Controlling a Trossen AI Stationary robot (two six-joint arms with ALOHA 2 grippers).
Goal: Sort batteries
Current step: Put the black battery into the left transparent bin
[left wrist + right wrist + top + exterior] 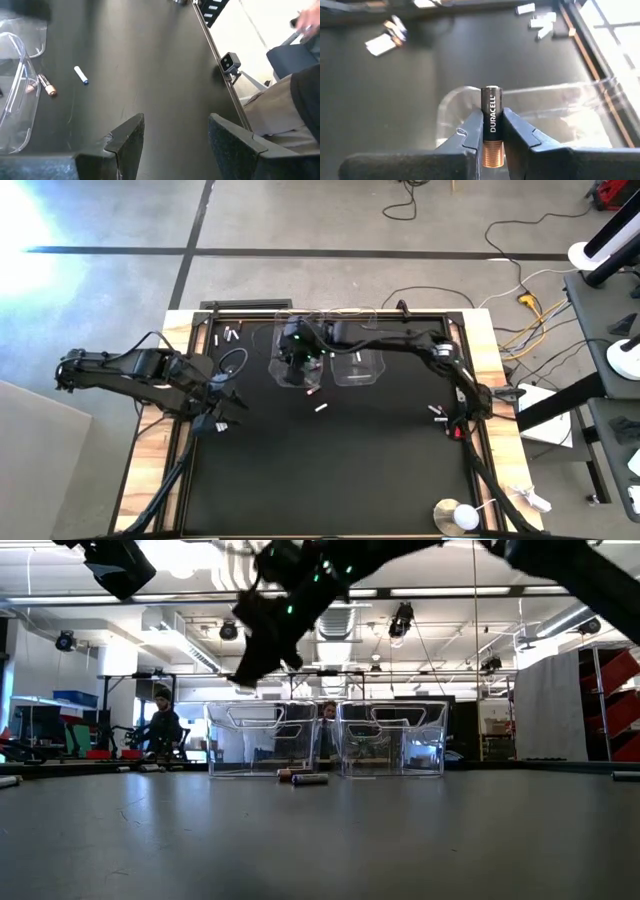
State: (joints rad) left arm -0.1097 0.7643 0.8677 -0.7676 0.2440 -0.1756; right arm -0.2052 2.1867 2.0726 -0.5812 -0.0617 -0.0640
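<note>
We hold a black and copper battery (490,131) upright in our right gripper (490,135), its fingers clamped on both sides of the cell. It hangs over the left clear tub (292,363), the landmark for everything else here. In the right wrist view the tub's rim sits directly beneath the cell; the low view shows the gripper well above that rim.

Just in front of the left tub lies one loose battery, a reddish one (289,773), with a white battery (321,408) a little farther out. A second clear tub (357,365) stands just beside the first. More pale batteries (231,334) lie near the back edge of the black mat (330,470), and another small group (441,418) sits well apart, towards our right arm's side.

Our left gripper (172,135) waits off to that tub's other side above bare mat, fingers spread and holding nothing.

We judge this the drop step: the cell is carried and placed over its bin. Next we should lower slightly, keep it inside the rim, and open the fingers so it falls in instead of bouncing out.
</note>
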